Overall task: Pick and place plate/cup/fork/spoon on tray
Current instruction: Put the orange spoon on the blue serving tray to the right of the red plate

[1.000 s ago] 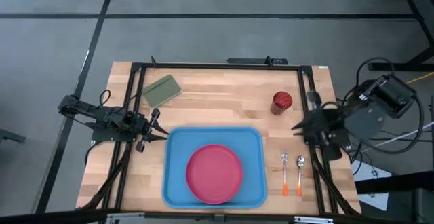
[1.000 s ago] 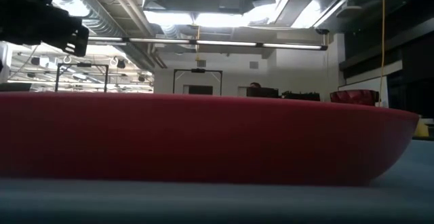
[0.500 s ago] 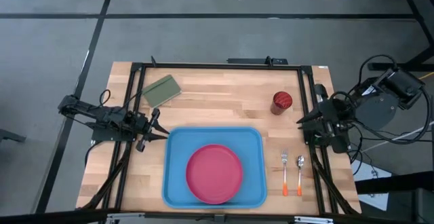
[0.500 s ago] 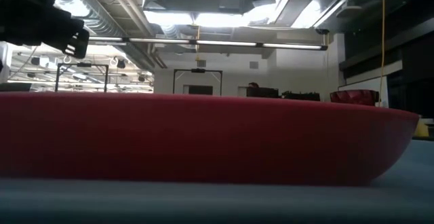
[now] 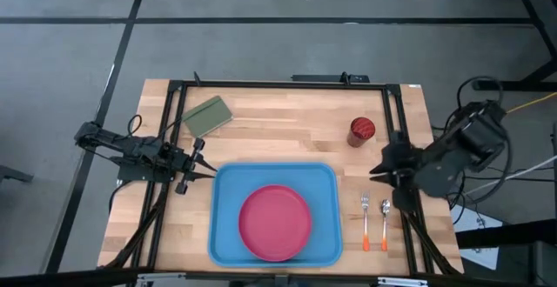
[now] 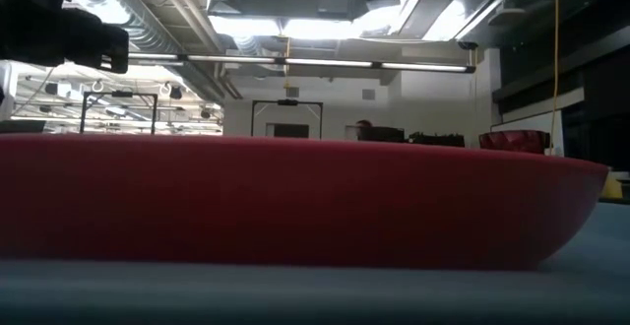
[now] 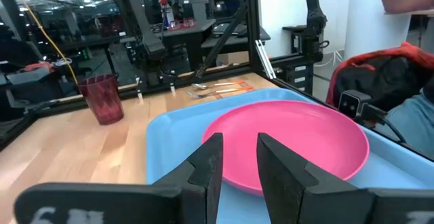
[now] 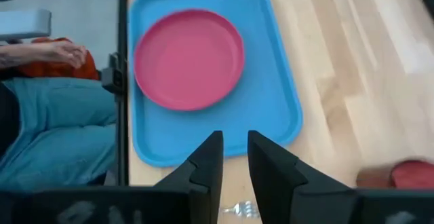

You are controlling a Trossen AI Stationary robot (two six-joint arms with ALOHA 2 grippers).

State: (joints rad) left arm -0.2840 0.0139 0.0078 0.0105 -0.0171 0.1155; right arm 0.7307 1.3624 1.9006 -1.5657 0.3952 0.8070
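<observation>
The pink-red plate lies flat in the light-blue tray at the table's near middle; both also show in the left wrist view, plate and tray. The dark red cup stands upright at the far right. The fork and spoon lie side by side on the wood, right of the tray. My left gripper hovers at the tray's far left corner, narrowly open and empty. My right gripper hovers between the cup and the fork, narrowly open and empty.
An olive-green pad lies at the far left. Black frame rails run along the table's far edge and sides. A person in blue trousers sits beyond the table's near edge. Bare wood lies between the pad and the cup.
My right arm has swung and turned at the table's right side. Its gripper first drew back toward the right edge, then came toward the near edge and the tray, ending above the fork's far end. Nothing on the table has moved.
</observation>
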